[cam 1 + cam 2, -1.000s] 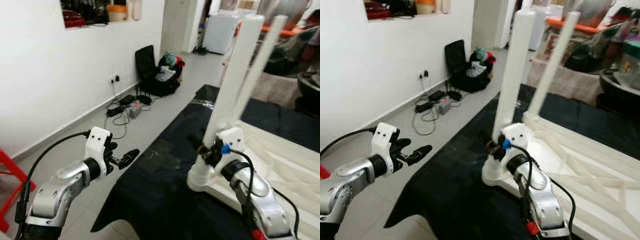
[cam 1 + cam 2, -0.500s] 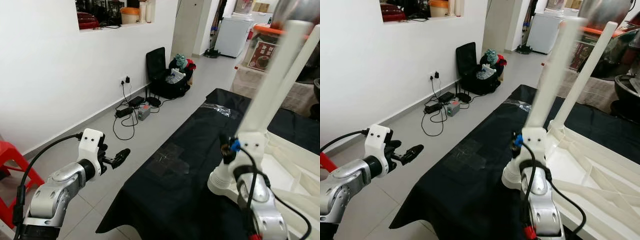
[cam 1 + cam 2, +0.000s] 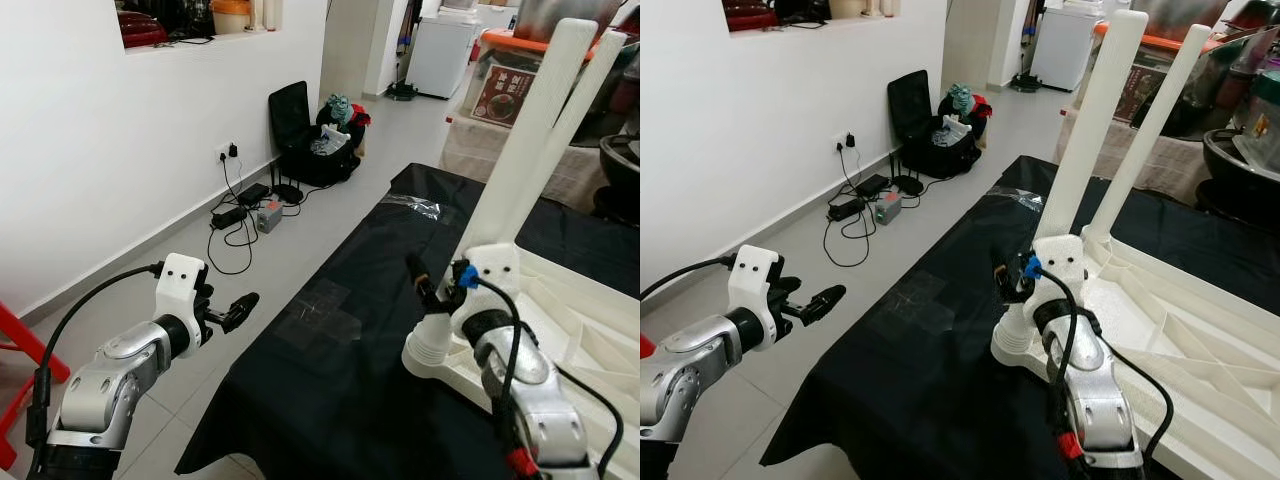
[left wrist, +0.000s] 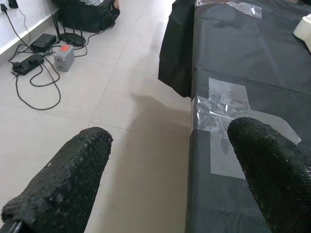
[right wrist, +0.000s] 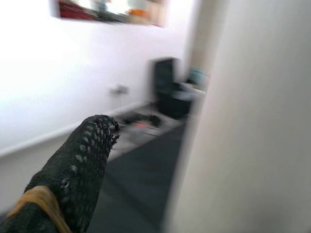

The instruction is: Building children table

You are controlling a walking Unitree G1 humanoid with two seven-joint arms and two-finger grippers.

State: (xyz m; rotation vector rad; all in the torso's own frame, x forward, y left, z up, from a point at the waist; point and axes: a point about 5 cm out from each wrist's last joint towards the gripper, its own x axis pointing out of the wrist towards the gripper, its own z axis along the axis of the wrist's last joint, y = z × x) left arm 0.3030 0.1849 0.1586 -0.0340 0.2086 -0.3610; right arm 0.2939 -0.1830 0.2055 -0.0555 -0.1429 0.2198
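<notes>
Two upright white legs [image 3: 1092, 120] on upturned table [image 3: 1200, 330]; right fingers [image 3: 1004, 283] parted beside one, left fingers [image 4: 77, 182] apart.

I see a smooth white plastic table leg [image 3: 1092, 125], a matt black cloth [image 3: 330, 390], glossy floor tiles [image 4: 121, 92] and clear shiny tape [image 4: 221, 104].

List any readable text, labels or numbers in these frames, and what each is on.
None can be read outright.
Brown box in the back room: white characters on its front, too small to read.
Grey power box on the floor: red label, no legible text.
White table leg, black cloth, both grippers: no markings to be seen.
</notes>
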